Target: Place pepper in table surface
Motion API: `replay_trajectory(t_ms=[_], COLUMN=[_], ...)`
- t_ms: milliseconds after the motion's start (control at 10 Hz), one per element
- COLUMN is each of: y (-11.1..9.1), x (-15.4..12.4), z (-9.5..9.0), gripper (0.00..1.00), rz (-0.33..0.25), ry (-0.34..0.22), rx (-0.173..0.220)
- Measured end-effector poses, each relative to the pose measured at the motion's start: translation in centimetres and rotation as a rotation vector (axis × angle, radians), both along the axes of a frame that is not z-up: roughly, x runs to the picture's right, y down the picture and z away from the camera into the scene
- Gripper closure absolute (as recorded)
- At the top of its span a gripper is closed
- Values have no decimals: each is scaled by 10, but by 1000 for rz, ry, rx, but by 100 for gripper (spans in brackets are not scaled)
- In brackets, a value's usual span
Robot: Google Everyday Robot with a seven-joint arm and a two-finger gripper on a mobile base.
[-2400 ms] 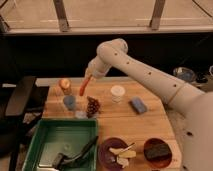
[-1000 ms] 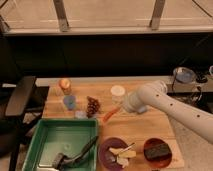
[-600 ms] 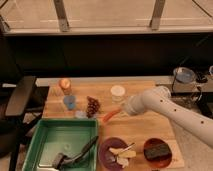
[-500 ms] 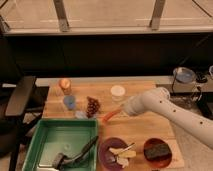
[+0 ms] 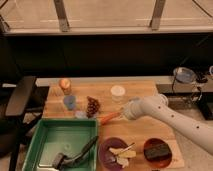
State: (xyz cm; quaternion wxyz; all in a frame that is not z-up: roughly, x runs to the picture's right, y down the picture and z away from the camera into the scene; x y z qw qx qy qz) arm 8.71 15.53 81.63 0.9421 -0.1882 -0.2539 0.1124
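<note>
You cannot make out the gripper's (image 5: 123,113) fingers: the white wrist end of the arm (image 5: 165,112) blocks them, so whether it has hold of anything I cannot tell. The arm itself runs off the right edge of the view, so its base is cut off. The dark utensils in the green tray (image 5: 37,143) are too murky to name.

Your pepper (image 5: 109,118) lies low over the table surface (image 5: 135,132), slanting down to the left, its upper right end meeting the gripper's tip. Whether it rests on the wood or hangs just above, I cannot tell. It sits just below and right of the dark grape bunch (image 5: 92,106) and just beyond the tray's upper right corner.

The arm reaches in from the right, sloping up and leftward, then bending down, its wrist low near the middle of the table, just under the white cup (image 5: 118,93). A purple plate (image 5: 116,152) sits in front of it.
</note>
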Motion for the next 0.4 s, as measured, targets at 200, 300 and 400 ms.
replay_trajectory(t_ms=[200, 300, 400], y=[3, 3, 3], x=[2, 2, 1], z=[7, 7, 7], gripper=[36, 36, 36], rz=[27, 28, 26], ry=[2, 2, 1], rx=[2, 2, 2])
